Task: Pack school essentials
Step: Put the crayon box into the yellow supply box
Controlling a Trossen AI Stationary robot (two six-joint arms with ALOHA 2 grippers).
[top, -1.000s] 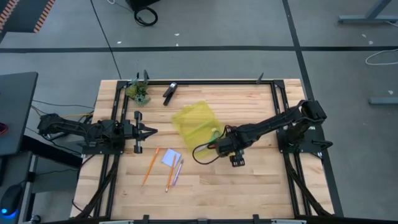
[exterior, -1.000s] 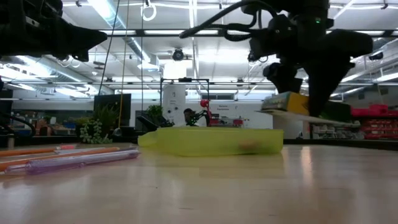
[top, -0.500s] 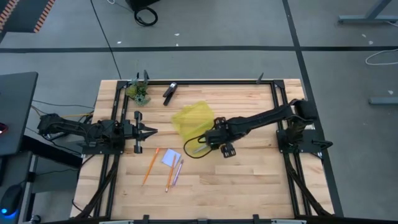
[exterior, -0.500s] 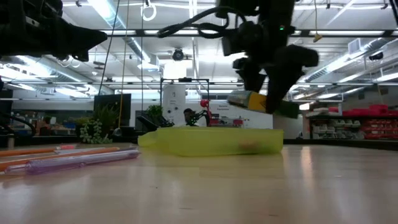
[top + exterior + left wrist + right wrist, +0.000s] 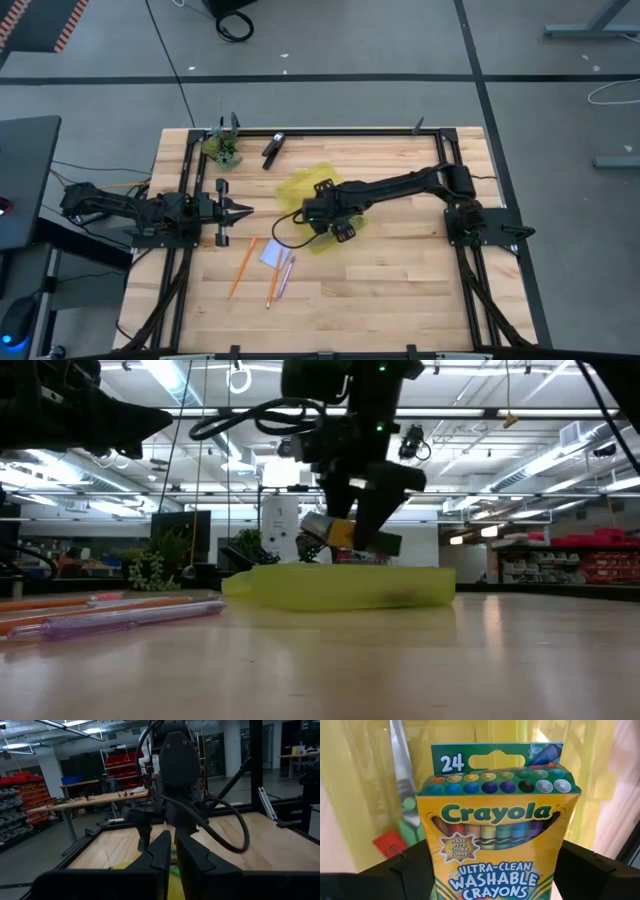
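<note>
Nearest the front edge of the counter (image 5: 400, 290), toward the left side, the orange pencils (image 5: 241, 266) and the pink pencil (image 5: 286, 276) lie flat with the pale note pad (image 5: 275, 254) between them, all well apart from both arms. Just beyond them, near the counter's middle, the right gripper (image 5: 322, 212) reaches in from the right edge and pinches the crayon box (image 5: 495, 845) between its spread fingers, holding it over the translucent yellow case (image 5: 310, 192). The low view shows the box tilted and just above the case's top edge, not resting in it. Through the case's yellow plastic the right wrist view shows the scissors (image 5: 405, 805) with their green handle and a small red eraser (image 5: 389, 843) lying inside. By the left edge, the left gripper (image 5: 240, 209) hangs above bare wood, pointing toward the case, its fingers nearly pressed together on nothing. Farther back, near the rear edge, a black clip-like object (image 5: 273, 149) lies alone, and a small green plant (image 5: 222, 148) sits close to the rear left corner.
</note>
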